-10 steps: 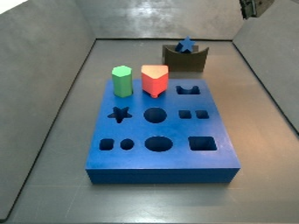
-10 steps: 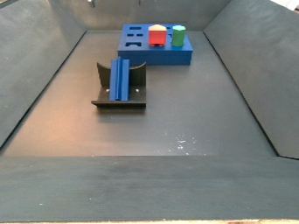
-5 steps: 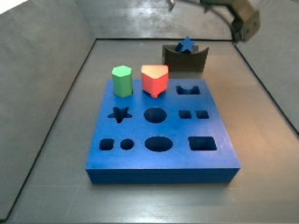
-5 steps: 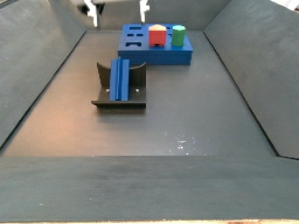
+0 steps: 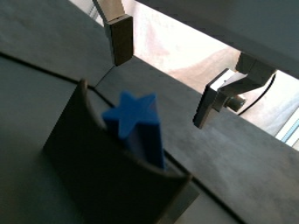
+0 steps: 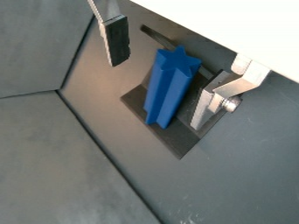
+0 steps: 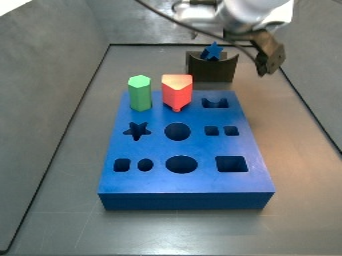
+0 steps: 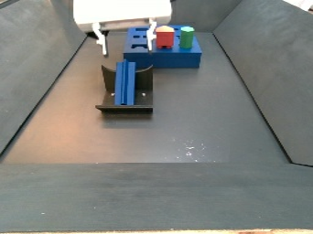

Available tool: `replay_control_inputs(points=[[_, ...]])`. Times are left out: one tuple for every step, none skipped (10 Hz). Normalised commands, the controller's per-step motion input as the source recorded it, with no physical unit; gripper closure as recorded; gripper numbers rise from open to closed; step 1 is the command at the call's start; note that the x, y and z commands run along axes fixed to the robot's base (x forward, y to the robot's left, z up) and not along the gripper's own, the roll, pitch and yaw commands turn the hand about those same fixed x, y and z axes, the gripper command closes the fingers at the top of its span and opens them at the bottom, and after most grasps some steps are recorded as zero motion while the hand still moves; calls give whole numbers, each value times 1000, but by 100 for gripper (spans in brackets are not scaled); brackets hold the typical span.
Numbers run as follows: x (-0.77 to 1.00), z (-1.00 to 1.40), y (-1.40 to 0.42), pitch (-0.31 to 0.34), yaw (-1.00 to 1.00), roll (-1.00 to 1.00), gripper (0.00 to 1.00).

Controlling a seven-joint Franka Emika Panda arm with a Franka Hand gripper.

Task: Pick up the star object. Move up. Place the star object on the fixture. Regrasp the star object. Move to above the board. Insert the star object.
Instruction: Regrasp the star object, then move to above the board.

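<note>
I judge star object [image 6: 167, 83] stiff, light, slick-ridged | rests in fixture [image 5: 87, 162] | gripper [image 6: 170, 74] spread wide, empty, straddling | I'd grip mid-length

Dark grey floor [image 8: 184, 119] walled on its sides. The fixture [image 8: 124, 90] and the board [image 8: 166, 58] rest directly on it, fixture just nearer than the board in a side view. The gripper [image 8: 124, 35] hangs above the fixture, clear of the floor.
</note>
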Motion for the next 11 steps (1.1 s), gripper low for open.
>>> replay_control_inputs(points=[[111, -929, 25, -100, -20, 81, 0], [98, -788, 21, -79, -32, 80, 0], [80, -604, 14, -65, -39, 75, 0], [70, -464, 11, -57, -36, 76, 0], [67, -331, 8, -53, -32, 74, 0], [20, -176, 4, -22, -20, 60, 0], [0, 0, 0, 0, 0, 0, 100], [86, 1000, -69, -89, 76, 30, 100], [83, 1000, -69, -85, 68, 30, 100], [73, 1000, -67, -61, 19, 19, 100], [70, 1000, -63, -46, -12, 6, 100]])
